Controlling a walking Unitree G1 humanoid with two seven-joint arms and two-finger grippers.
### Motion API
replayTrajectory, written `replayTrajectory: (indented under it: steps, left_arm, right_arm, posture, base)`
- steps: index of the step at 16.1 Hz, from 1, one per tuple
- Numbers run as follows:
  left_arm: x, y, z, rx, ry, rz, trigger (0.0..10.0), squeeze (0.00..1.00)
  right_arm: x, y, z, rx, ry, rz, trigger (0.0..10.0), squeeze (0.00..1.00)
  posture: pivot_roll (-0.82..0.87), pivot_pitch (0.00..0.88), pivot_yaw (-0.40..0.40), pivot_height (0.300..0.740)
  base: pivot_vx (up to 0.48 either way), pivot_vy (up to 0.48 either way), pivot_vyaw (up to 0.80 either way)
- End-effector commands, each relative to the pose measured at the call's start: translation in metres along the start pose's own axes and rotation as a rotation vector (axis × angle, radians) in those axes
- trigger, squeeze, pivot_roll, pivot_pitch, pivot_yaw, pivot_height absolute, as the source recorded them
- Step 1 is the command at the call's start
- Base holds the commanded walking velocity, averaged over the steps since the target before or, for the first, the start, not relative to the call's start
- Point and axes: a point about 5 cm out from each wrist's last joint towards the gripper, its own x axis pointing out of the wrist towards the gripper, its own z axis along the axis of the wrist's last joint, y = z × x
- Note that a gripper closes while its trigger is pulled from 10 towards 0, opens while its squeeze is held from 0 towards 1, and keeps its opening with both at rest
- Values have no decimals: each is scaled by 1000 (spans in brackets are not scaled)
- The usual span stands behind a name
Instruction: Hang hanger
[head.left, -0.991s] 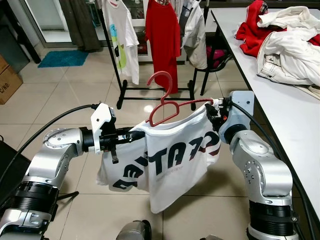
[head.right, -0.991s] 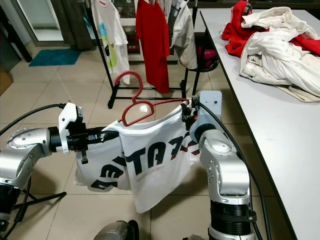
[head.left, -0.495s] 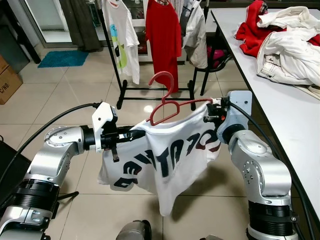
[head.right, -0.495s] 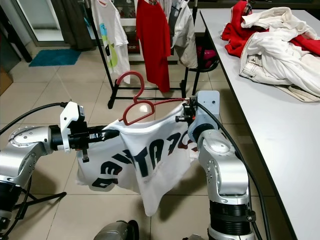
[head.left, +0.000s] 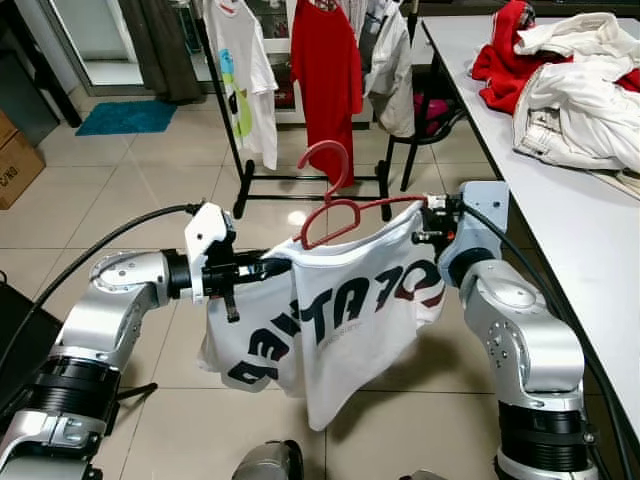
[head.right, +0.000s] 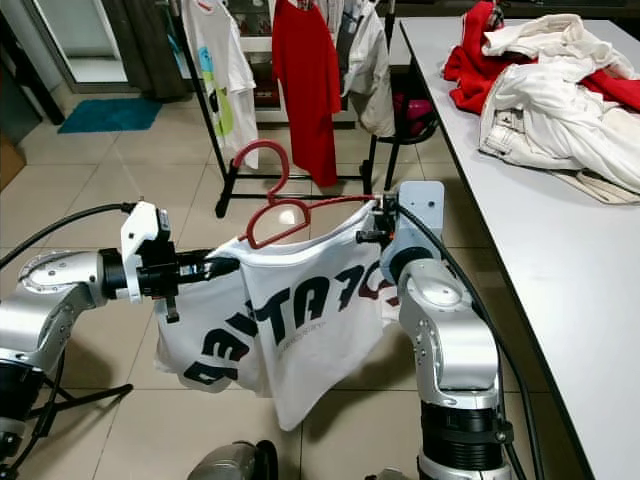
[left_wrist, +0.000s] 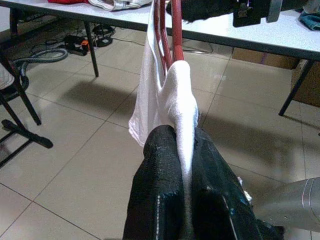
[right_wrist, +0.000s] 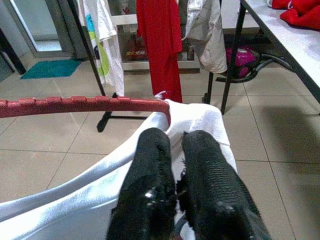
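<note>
Both grippers, left (head.left: 262, 269) and right (head.left: 420, 222), pinch the white T-shirt (head.left: 340, 320) on its red hanger (head.left: 335, 210).

Even, bright indoor light fills the eye views, sharp throughout, with a pale glare patch on the floor tiles (head.left: 296, 216) at 12 o'clock. Soft shadows lie under the worktop (left_wrist: 210, 31). The near black fingers (right_wrist: 150, 200) look slightly blurred, perhaps from closeness.
</note>
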Motion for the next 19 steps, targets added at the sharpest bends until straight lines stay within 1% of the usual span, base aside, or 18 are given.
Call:
replayTrajectory:
  steps: [1,2,4,5,8,19]
  left_arm:
    - [0,3,8,31,-19,6,0,0]
    - [1,2,9,30,-23,1,0,0]
    - [1,2,9,29,-26,-3,0,0]
    - [1,1,9,27,-28,-6,0,0]
    - [1,1,9,25,-32,-16,0,0]
    - [1,1,9,25,-32,-16,0,0]
  right_arm:
    - [-2,-1,1,5,-5,-5,10000,1000]
    - [-2,0,1,18,-6,0,10000,1000]
    - [0,-2,0,7,3,-40,10000,1000]
    - [2,-4,-2,21,11,-62,10000,0]
    - [6,-5,-3,37,19,-68,10000,0]
    - [6,-5,-3,37,19,-68,10000,0]
  posture:
    - [63,35,93,740]
    - [63,35,92,740]
    - [64,34,91,740]
    - [65,34,91,740]
    - [65,34,92,740]
    - [65,34,92,740]
  base:
    - [0,0,0]
    - [0,0,0]
    - [0,0,0]
    - [0,0,0]
    - [0,0,0]
    - [0,0,0]
